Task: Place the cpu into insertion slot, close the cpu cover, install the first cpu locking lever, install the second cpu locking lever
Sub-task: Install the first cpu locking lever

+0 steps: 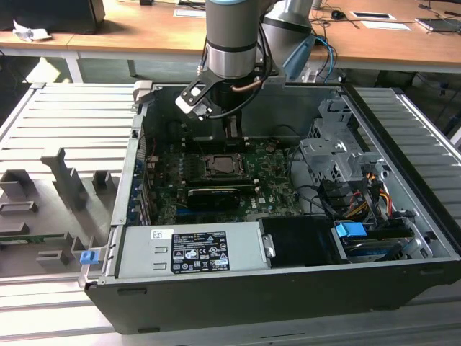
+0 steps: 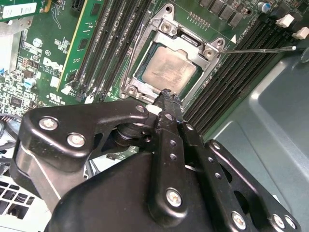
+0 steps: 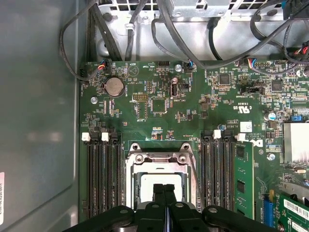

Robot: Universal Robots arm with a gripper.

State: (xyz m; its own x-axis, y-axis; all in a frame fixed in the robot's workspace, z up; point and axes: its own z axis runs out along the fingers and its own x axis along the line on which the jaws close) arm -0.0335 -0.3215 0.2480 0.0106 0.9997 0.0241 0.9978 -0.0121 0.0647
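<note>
CPU [image 2: 171, 71] sits in the slot [image 2: 166, 26], directly beneath the tips of the gripper [image 2: 167, 99], with its pale metal face up. The gripper's two black fingers [image 3: 158, 195] are pressed together with nothing between them. Their tips hang over the CPU's near edge; I cannot tell whether they touch it.

Around the CPU the silvery cover [image 2: 186, 46] lies flat, and the chip's face shows through its square window. From a corner of the slot on the far side from the fingertips, a thin metal lever [image 2: 260, 49] reaches out, away from the frame. It crosses the long black memory slots [image 2: 113, 43], which flank the slot on both sides of the fingers.

Past the slot, ahead of the fingertips in the first wrist view, the green board [image 3: 159, 104] carries a coin battery [image 3: 114, 86]. Farther on, black cables [image 3: 159, 29] loop along the case's edge. A plain grey case wall [image 3: 38, 96] runs beside the gripper.

In the exterior view the arm [image 1: 230, 43] comes down into the open case [image 1: 288, 310] and holds the gripper over the middle of the board. A long black card [image 1: 212, 194] lies just past the slot, on the side away from the arm. Behind the arm stands a wooden desk [image 1: 130, 36].
</note>
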